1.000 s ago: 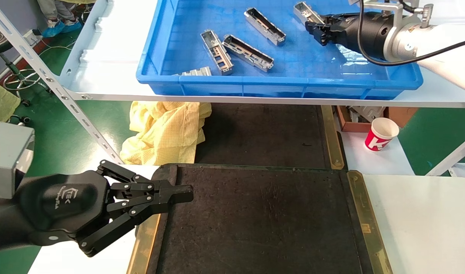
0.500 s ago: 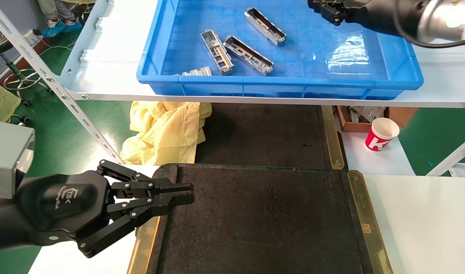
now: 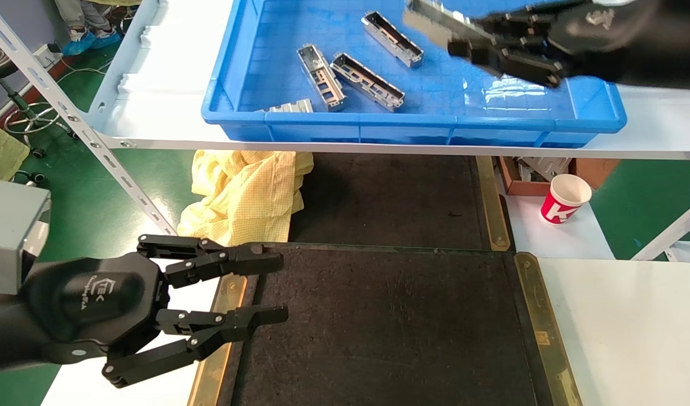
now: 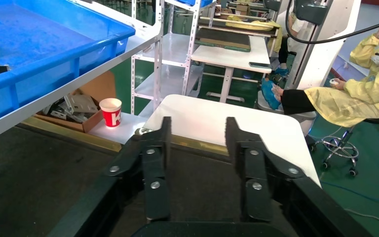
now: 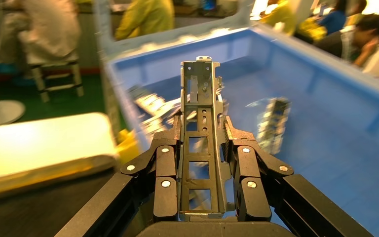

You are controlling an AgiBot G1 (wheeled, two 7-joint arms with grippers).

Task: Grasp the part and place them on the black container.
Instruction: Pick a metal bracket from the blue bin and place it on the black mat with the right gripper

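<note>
Silver-grey metal first. In the head view the right claw (image 3: pixel 463 44) is clamped on 1 part (image 3: pixel 432 20), held in the air above the blue crate (image 3: pixel 412 121), w/ the part sticking out ahead of the fingers. In the crate lie 4 more parts: 1 near the back (image 3: pixel 393 38), 2 side by side in the middle (image 3: pixel 321 76) (image 3: pixel 368 80), plus another at the front wall (image 3: pixel 291 106), partly hidden. The crate sits on a white shelf (image 3: pixel 153 113). Below it, nearer the robot, the black container (image 3: pixel 390 327) lies flat on the table (image 3: pixel 632 332), brass strips along its left & right edges, nothing on its rough surface. The left claw (image 3: pixel 277 287) hovers at the container's left edge, fingers spread wide, gripping nothing. A yellow cloth (image 3: pixel 246 192) is bunched between shelf & container; a red-white cup (image 3: pixel 566 198) stands off to the right.

Left wrist view: the left claw (image 4: pixel 197 133) shows 2 black fingers well apart, gap bare, the dark container surface (image 4: pixel 34 177) under them, cup (image 4: pixel 111 111) & table (image 4: pixel 217 121) beyond.

Right wrist view: the right claw (image 5: pixel 201 136) pinches the part (image 5: pixel 200 143) lengthwise between both fingers, its slotted open side facing the camera, far end reaching past the tips. Blue crate (image 5: pixel 335 133) behind, w/ other parts blurred on its floor.
</note>
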